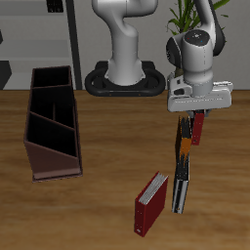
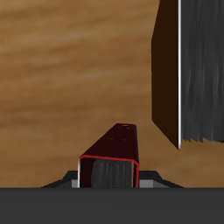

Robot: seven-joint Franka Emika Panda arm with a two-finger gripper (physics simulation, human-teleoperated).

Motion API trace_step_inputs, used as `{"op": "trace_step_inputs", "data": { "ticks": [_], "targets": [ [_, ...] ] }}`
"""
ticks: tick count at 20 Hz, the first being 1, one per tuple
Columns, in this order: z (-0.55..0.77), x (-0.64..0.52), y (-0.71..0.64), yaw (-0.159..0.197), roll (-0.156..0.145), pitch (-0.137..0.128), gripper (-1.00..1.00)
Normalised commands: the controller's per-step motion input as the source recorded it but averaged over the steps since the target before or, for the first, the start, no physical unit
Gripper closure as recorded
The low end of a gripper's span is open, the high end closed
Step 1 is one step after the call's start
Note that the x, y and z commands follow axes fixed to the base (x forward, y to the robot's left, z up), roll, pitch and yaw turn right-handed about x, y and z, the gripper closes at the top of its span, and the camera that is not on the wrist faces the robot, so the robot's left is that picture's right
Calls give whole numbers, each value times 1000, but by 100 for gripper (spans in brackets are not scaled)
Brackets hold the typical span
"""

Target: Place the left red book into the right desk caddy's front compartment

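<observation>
The left red book (image 1: pixel 198 129), slim and dark red, stands upright right under my gripper (image 1: pixel 194 119). In the wrist view its top edge (image 2: pixel 110 171) sits between the grey fingertips (image 2: pixel 72 180), which press against both covers. The gripper looks shut on it. I cannot tell whether the book is off the table. The right desk caddy (image 1: pixel 37 156), a long maroon-brown box with inner dividers, stands far across the table from the gripper, and its nearest section faces the table's front edge.
A black-and-orange book (image 1: pixel 183 186) stands close beside the gripper, towards the front edge; it shows large in the wrist view (image 2: pixel 199 70). A brighter red book with white pages (image 1: pixel 151 203) stands nearer the front. The robot base (image 1: pixel 125 78) is at the back.
</observation>
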Motion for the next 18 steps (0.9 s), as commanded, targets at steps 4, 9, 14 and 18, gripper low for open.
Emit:
{"op": "trace_step_inputs", "data": {
  "ticks": [4,9,14,18],
  "targets": [
    [-31,-264,15,43,71,62,100],
    [155,-262,-131,74,46,20,100],
    [213,-173,-518,56,-73,-36,100],
    [160,-5,-512,21,-67,-33,100]
  ]
}}
